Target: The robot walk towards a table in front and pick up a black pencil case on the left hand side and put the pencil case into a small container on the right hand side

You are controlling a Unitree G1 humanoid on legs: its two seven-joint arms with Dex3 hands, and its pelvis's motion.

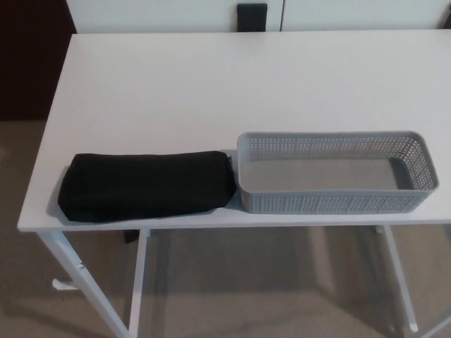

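Observation:
A black pencil case (146, 185) lies flat along the front edge of the white table (211, 84), on its left part. Its right end touches or nearly touches a long grey perforated container (334, 172) that stands to its right, also near the front edge. The container holds nothing. Neither of my hands shows in the head view.
White table legs (77, 274) and a crossbar show below the front edge, over a beige floor. A dark wall or cabinet (32, 56) stands at the far left. A small black object (251, 15) sits behind the table's far edge against a white panel.

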